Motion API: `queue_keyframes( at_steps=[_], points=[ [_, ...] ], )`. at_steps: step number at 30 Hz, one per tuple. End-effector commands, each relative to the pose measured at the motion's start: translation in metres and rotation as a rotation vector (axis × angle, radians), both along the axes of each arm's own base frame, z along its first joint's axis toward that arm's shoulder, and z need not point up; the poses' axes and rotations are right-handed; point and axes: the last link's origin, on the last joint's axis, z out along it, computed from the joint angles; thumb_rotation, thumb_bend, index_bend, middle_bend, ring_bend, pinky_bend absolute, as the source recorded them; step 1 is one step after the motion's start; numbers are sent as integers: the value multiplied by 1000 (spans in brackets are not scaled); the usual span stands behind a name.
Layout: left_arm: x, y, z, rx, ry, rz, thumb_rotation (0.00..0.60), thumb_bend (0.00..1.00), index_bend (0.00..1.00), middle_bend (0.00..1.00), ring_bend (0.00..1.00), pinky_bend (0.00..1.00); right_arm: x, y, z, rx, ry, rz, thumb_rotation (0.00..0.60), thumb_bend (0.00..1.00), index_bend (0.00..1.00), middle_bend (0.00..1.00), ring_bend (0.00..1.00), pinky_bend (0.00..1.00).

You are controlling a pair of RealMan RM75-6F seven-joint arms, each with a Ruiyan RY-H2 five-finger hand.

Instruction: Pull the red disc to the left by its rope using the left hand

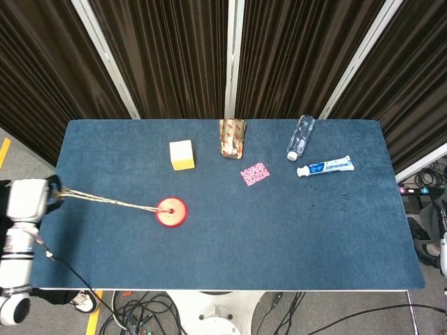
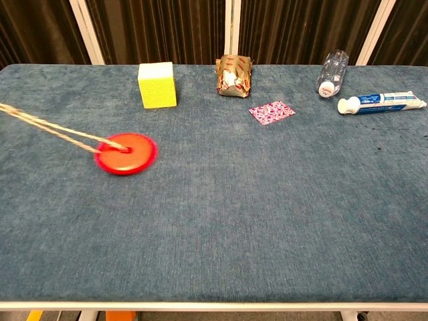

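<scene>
One flat red plastic disc [image 1: 171,211] lies on the left half of the blue cloth-covered table [image 1: 279,230], below the yellow foam block [image 1: 181,154]. Its twisted tan rope [image 1: 105,201] runs taut leftward, past the table's edge, to the white robot left hand [image 1: 26,199], which grips the rope's end. Judging by this, the pull is well along; the next move calls for little more than easing the disc to rest short of the edge. No right hand shows.

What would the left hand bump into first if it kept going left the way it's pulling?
Nothing that shows: the left hand is already past the table edge, rope in grip. Depth is unclear.
</scene>
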Motion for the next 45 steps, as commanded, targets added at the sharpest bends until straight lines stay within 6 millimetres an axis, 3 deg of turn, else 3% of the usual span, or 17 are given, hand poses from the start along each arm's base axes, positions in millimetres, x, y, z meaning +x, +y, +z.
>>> queue_keyframes(
  at_steps=[1, 4, 7, 13, 18, 21, 24, 28, 30, 32, 34, 36, 38, 45],
  points=[
    [-12, 0, 24, 58, 17, 41, 600, 454, 798, 935, 781, 828, 0, 0, -1, 3, 0, -2, 600, 239, 0, 0, 0, 0],
    [-18, 2, 38, 93, 8, 69, 600, 455, 798, 935, 781, 829, 0, -1, -2, 6, -1, -4, 600, 240, 0, 0, 0, 0],
    [-17, 3, 39, 90, 10, 68, 600, 455, 798, 935, 781, 828, -1, 0, -2, 6, -1, -4, 600, 239, 0, 0, 0, 0],
    [15, 12, 24, 43, -6, -53, 600, 455, 798, 935, 781, 828, -1, -1, -3, 12, 0, -4, 600, 239, 0, 0, 0, 0],
    [72, 33, 1, -35, -51, -222, 600, 456, 798, 935, 781, 828, 1, -3, -4, 12, -4, 2, 600, 239, 0, 0, 0, 0],
    [102, 42, -23, -108, -65, -295, 600, 456, 798, 936, 781, 828, 1, -3, -6, 17, -8, -3, 600, 239, 0, 0, 0, 0],
    [116, 51, -51, -195, -52, -310, 600, 453, 798, 936, 781, 828, -1, -2, -6, 17, -9, -4, 600, 239, 0, 0, 0, 0],
    [114, 50, -79, -281, -51, -296, 600, 437, 783, 926, 772, 826, -3, -1, -2, 2, -15, -11, 600, 239, 0, 0, 0, 0],
    [106, 49, -88, -344, -40, -262, 600, 381, 672, 837, 688, 778, -6, -1, -2, 1, -18, -17, 600, 240, 0, 0, 0, 0],
    [92, 45, -91, -460, 6, -193, 600, 254, 303, 502, 410, 592, -7, -1, -3, 2, -20, -22, 600, 240, 0, 0, 0, 0],
    [89, 41, -86, -474, 1, -178, 600, 173, 84, 220, 190, 399, -9, -1, -3, 5, -22, -25, 600, 240, 0, 0, 0, 0],
    [83, 35, -79, -453, 9, -173, 600, 119, 42, 65, 58, 244, -10, -1, -4, 7, -23, -29, 600, 240, 0, 0, 0, 0],
    [77, 28, -70, -418, 24, -158, 600, 75, 33, 5, 4, 147, -11, -1, -4, 8, -24, -30, 600, 240, 0, 0, 0, 0],
    [52, -16, -37, -312, 1, -64, 600, 41, 32, 0, 0, 109, -8, -2, -4, 7, -24, -11, 600, 240, 0, 0, 0, 0]
  ],
)
